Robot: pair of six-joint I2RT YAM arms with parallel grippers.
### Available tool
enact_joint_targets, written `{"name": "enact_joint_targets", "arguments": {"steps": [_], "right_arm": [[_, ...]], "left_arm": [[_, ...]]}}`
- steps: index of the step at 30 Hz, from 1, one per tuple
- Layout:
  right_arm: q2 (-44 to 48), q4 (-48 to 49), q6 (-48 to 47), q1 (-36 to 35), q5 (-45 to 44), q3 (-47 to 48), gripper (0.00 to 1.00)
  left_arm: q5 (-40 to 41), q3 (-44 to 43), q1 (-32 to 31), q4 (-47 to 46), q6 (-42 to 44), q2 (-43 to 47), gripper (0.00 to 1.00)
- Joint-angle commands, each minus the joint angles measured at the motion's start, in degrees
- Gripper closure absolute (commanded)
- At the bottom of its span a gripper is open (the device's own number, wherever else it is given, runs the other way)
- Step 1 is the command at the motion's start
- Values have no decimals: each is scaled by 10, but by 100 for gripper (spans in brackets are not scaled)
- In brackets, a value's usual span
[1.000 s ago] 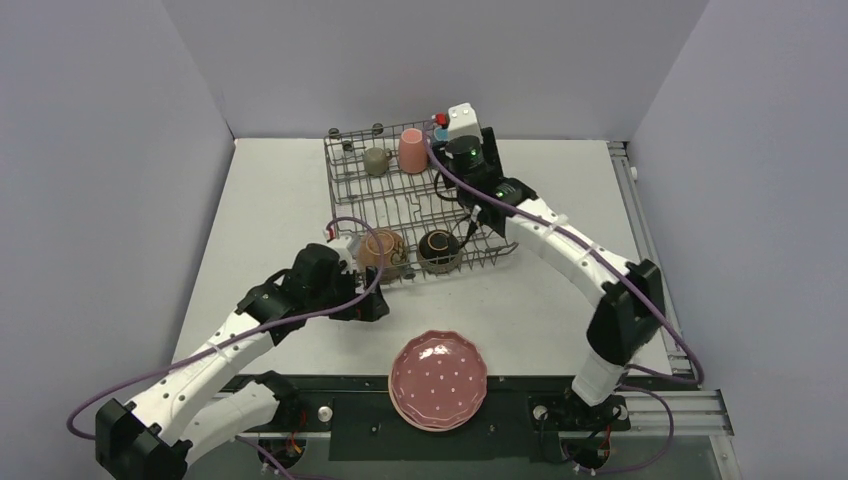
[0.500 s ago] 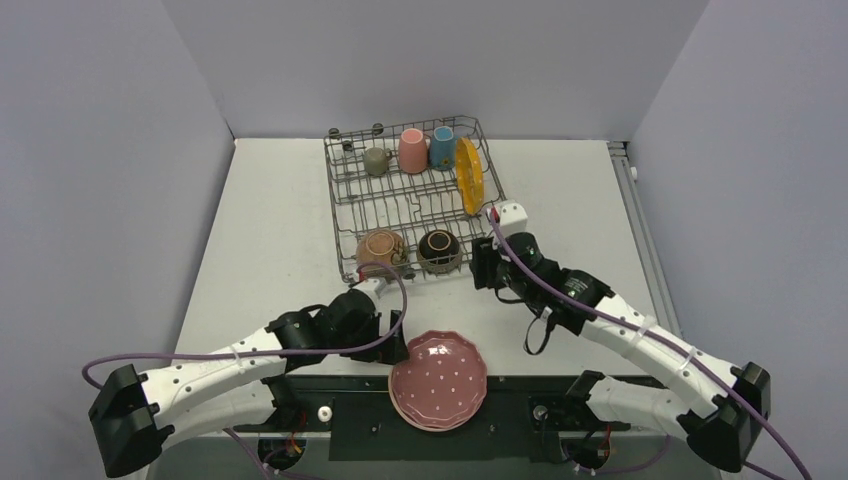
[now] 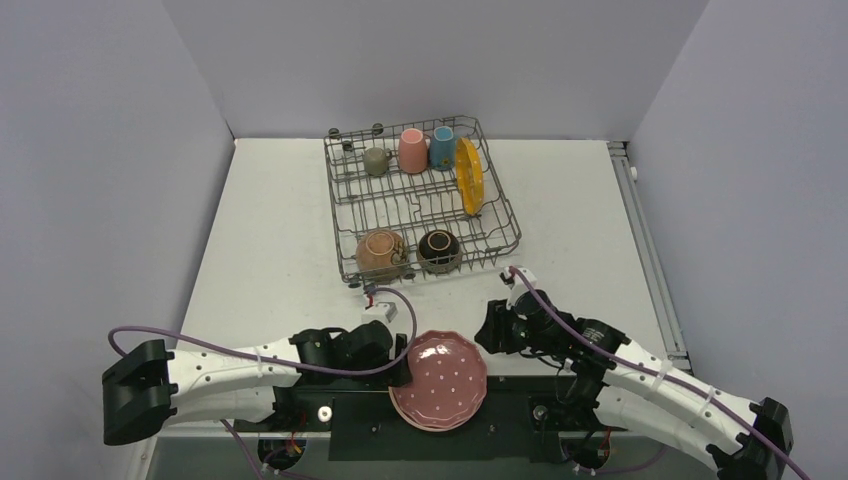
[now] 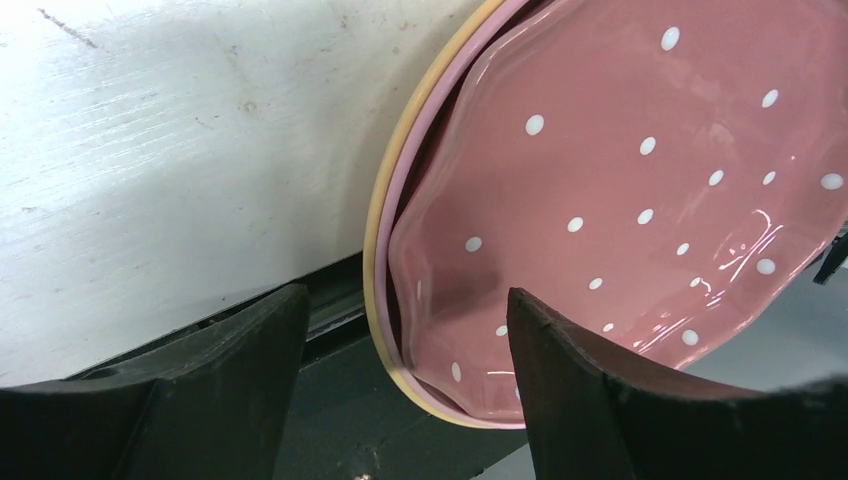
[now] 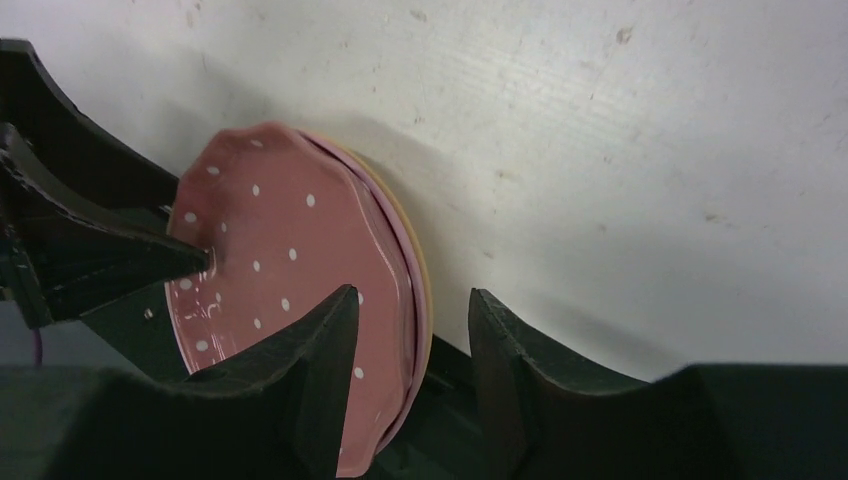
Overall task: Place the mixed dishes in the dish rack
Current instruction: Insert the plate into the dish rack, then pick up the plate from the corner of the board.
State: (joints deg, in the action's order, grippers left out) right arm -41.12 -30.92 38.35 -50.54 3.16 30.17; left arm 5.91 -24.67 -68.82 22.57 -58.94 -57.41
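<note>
A stack of pink plates [image 3: 438, 378] lies at the table's near edge; the top one is scalloped with white dots [image 4: 620, 190] [image 5: 280, 260]. My left gripper [image 3: 403, 362] [image 4: 402, 293] is open and straddles the stack's left rim, one finger over the top plate, one outside. My right gripper [image 3: 487, 335] [image 5: 412, 293] is open above and just short of the right rim. The dish rack [image 3: 345, 205] holds a grey-green cup [image 3: 377, 160], a pink cup [image 3: 412, 150], a blue cup [image 3: 443, 147], an upright orange-yellow plate [image 3: 468, 175], a terracotta bowl [image 3: 380, 250] and a dark brown bowl [image 3: 439, 250].
The stack overhangs the white table [image 3: 270, 230] onto the dark base rail [image 3: 350, 425]. Under the top plate show a paler pink rim and a yellowish rim [image 4: 378, 215]. Grey walls close the left, back and right sides.
The right arm has drawn back from the rack, where the orange-yellow plate now stands, down towards the stack's right rim. The left arm has moved from the rack's front to the left rim. Both jaws have narrowed.
</note>
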Motion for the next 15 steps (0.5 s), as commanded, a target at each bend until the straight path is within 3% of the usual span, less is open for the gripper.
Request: {"name": "enact_joint_targets", "arguments": {"steps": [1, 13, 15], "right_arm": [[-8, 37, 56, -32, 19, -41, 60], [-52, 80, 87, -107, -11, -60, 71], [-58, 81, 90, -117, -20, -58, 77]], "left_arm": [[35, 3, -17, -45, -31, -12, 33], [51, 18, -31, -61, -40, -49, 53], [52, 19, -33, -63, -40, -54, 54]]}}
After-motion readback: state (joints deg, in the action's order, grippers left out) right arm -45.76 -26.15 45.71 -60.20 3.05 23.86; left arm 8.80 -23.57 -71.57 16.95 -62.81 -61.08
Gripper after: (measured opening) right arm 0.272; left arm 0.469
